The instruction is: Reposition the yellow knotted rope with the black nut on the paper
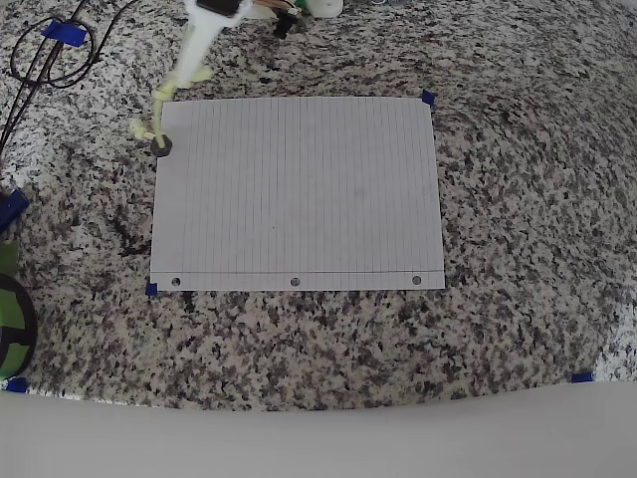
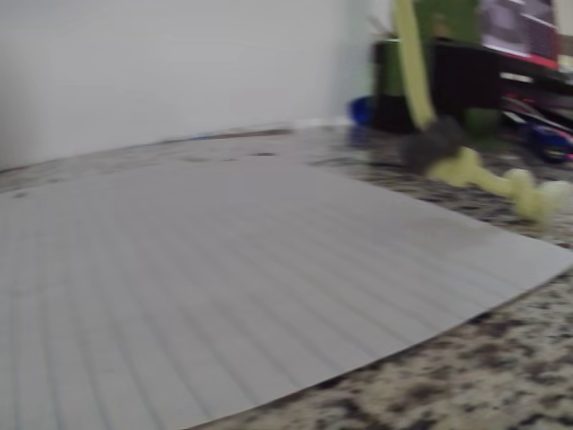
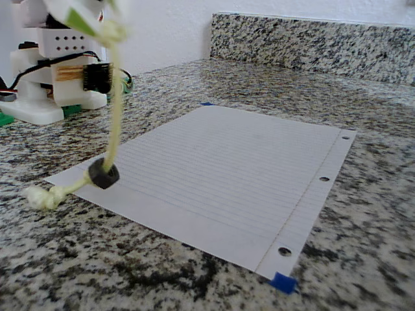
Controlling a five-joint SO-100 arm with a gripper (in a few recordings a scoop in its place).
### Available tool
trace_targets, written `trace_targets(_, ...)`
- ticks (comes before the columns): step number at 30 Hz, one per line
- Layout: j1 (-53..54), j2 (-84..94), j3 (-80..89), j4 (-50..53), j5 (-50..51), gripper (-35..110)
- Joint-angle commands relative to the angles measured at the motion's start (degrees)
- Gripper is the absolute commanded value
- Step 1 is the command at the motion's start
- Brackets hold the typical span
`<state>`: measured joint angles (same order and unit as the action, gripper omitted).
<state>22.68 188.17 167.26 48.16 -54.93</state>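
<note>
- Your white lined sheet of paper (image 1: 299, 189) lies flat on the speckled granite counter (image 1: 518, 199), its three punched holes along the edge nearest the bottom of the overhead view, with small blue tape bits (image 1: 429, 98) at its corners.
- The thin pale yellow-green knotted rope (image 3: 114, 123) hangs nearly straight down from the top left of the fixed view, then bends where it meets the surface.
- Its lower end trails off the paper's corner, and the end knot (image 3: 43, 196) rests on the bare granite just beside the sheet.
- The small black ring-shaped nut (image 3: 103, 173) sits around the rope right at that bend, at the paper's corner; in the overhead view it shows at the sheet's top left corner (image 1: 161, 145).
- In the wrist view the nut (image 2: 431, 146) and the knotted end (image 2: 528, 194) are blurred, lying just past the paper's far edge.
- Your gripper (image 3: 91, 19) holds the rope's upper end at the frame's top, but it is smeared and cut off, so you cannot tell how the fingers stand; they appear pressed onto the cord.
- The arm's white base (image 3: 52, 71) stands on the counter behind the sheet.
</note>
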Motion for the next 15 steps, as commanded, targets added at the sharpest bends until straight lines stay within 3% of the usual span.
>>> trace_targets(1, -6.0, 1.6, -0.2, 2.4, 4.7, 0)
trace_targets(15, -23.2, 6.7, 7.6, 6.2, 19.2, 0)
